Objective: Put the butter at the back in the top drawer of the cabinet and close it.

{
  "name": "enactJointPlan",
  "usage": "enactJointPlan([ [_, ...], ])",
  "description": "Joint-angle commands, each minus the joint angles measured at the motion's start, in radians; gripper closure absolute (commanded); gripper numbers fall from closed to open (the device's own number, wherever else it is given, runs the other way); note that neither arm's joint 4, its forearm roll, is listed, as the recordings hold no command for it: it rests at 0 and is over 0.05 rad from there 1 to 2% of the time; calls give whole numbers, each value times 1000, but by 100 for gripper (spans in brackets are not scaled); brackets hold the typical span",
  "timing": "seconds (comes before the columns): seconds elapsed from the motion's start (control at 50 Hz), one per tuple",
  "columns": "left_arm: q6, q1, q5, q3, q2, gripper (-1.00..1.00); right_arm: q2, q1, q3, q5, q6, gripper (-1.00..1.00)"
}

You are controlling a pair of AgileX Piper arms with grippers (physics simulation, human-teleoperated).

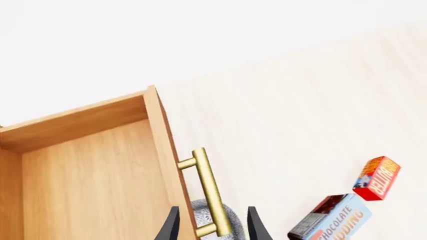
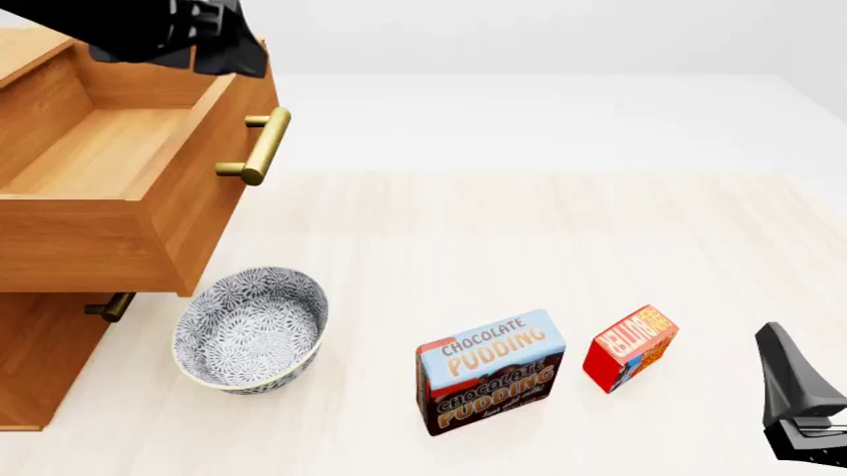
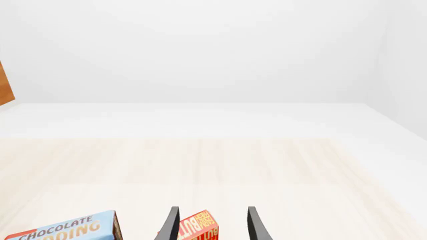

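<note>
The butter (image 2: 632, 347), a small red box with an orange label, stands on the table just right of the pudding box. In the right wrist view the butter (image 3: 198, 229) shows between the open fingers of my right gripper (image 3: 213, 225), which hangs nearer the front edge (image 2: 794, 397). At the left the cabinet (image 2: 40, 347) has its top drawer (image 2: 93, 149) pulled out and empty, brass handle (image 2: 265, 147) facing right. My left gripper (image 1: 213, 227) hovers open above the drawer's front, over the handle (image 1: 210, 195), holding nothing.
A grey patterned bowl (image 2: 252, 327) sits on the table under the open drawer's front. The blue-and-brown Chocolate Pudding box (image 2: 490, 372) stands left of the butter. The left arm (image 2: 173, 30) hangs over the cabinet's top corner. A lower drawer's handle (image 2: 113, 307) pokes out beside the bowl.
</note>
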Motion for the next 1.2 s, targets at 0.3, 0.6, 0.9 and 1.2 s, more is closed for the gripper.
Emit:
enactJointPlan([
  [0.3, 19, -49, 23, -50, -3, -100, 0, 0, 0, 0, 0, -100],
  [0.6, 27, -119, 13, -87, 35, -100, 0, 0, 0, 0, 0, -100],
  [0.9, 43, -181, 8, -106, 60, -100, 0, 0, 0, 0, 0, -100],
  [1.2, 39, -243, -10, -131, 109, -100, 0, 0, 0, 0, 0, -100],
])
